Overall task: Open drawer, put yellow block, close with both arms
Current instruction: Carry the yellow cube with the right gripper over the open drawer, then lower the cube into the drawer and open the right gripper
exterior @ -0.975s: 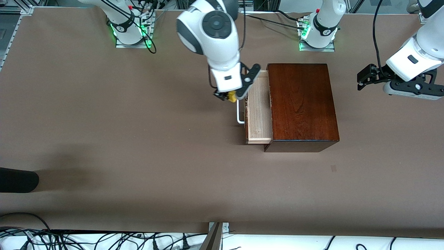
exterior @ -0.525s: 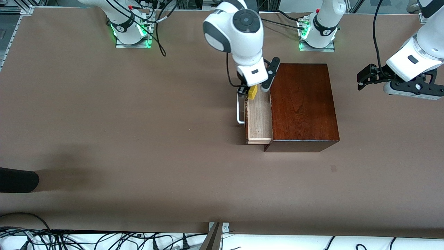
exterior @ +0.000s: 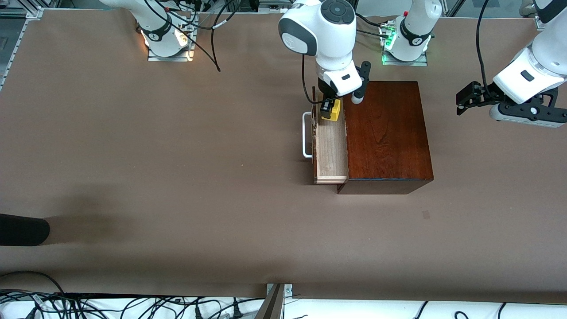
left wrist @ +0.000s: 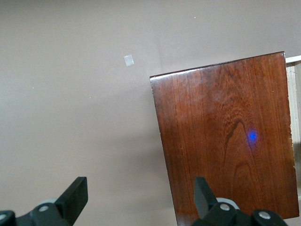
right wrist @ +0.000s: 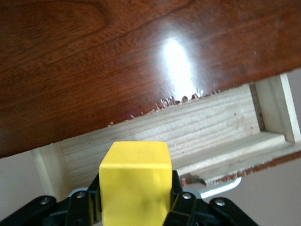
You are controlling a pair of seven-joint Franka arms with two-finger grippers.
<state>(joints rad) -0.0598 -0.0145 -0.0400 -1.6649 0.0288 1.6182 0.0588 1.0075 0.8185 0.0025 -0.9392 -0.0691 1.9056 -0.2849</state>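
Note:
The yellow block (exterior: 336,109) (right wrist: 135,181) hangs just above the pale-wood drawer (exterior: 330,150) (right wrist: 202,127), over the drawer's end nearest the robots' bases. My right gripper (exterior: 330,110) (right wrist: 135,203) is shut on it, one finger on each side. The drawer stands pulled out of the dark mahogany box (exterior: 386,133) (right wrist: 117,56), its white handle (exterior: 305,135) toward the right arm's end of the table. My left gripper (exterior: 460,103) (left wrist: 141,200) waits open and empty in the air beside the box (left wrist: 225,141), toward the left arm's end of the table.
A small pale mark (exterior: 425,215) (left wrist: 128,60) lies on the brown table nearer the front camera than the box. A dark object (exterior: 22,229) juts in at the table's edge at the right arm's end. Cables (exterior: 133,305) run along the front edge.
My right gripper has carried the yellow block from beside the drawer's handle to over the open drawer, close to the box. The left arm has not moved.

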